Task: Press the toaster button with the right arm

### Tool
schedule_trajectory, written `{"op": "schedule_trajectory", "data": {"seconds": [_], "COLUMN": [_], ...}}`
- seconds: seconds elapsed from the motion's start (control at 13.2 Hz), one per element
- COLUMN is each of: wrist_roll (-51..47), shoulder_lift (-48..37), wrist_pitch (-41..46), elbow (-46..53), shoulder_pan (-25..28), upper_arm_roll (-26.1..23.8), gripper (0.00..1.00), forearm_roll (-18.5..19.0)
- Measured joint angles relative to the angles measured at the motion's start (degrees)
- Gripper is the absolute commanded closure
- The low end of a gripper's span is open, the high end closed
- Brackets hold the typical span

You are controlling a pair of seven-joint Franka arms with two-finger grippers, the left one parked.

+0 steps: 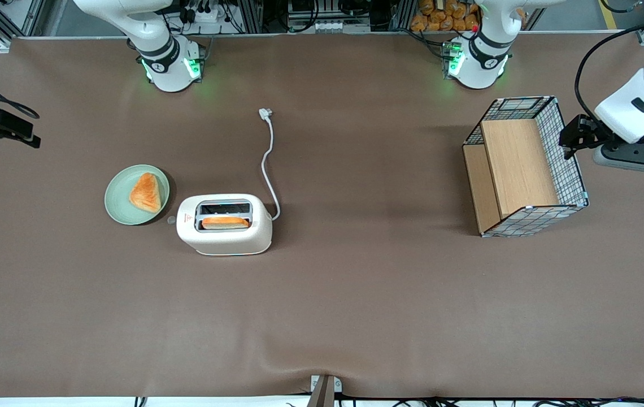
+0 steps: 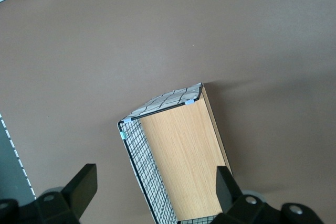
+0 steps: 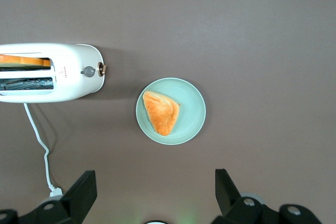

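The toaster (image 1: 224, 224) lies nearest the front camera, one bread slice (image 1: 225, 223) loaded; its toaster button (image 3: 88, 71) faces the green plate (image 3: 194, 109), reachable endwise. High above, the right arm's gripper (image 3: 152, 195) hangs wide open.

The slim black claw (image 1: 14, 129) hovers over the brown surface (image 1: 356, 294), well apart from the cream-white two-slot toaster (image 1: 224, 232), with a round pale-green plate (image 1: 118, 209) between them.
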State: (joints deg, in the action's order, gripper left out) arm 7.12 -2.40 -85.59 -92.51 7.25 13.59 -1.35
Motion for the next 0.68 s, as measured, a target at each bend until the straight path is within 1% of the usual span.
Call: {"op": "schedule_trajectory", "data": {"seconds": [0.3,0.68], "wrist_roll": [0.0,0.0], "shoulder_lift": [-1.2,-1.5], "wrist_pitch": [3.9,4.8], "elbow": [1.2,4.1], "shoulder_pan": [0.0,0.0], "upper_arm_roll": [-0.1,-0.2], "gripper": [0.00,0.00], "forearm_roll": [0.5,0.6]}}
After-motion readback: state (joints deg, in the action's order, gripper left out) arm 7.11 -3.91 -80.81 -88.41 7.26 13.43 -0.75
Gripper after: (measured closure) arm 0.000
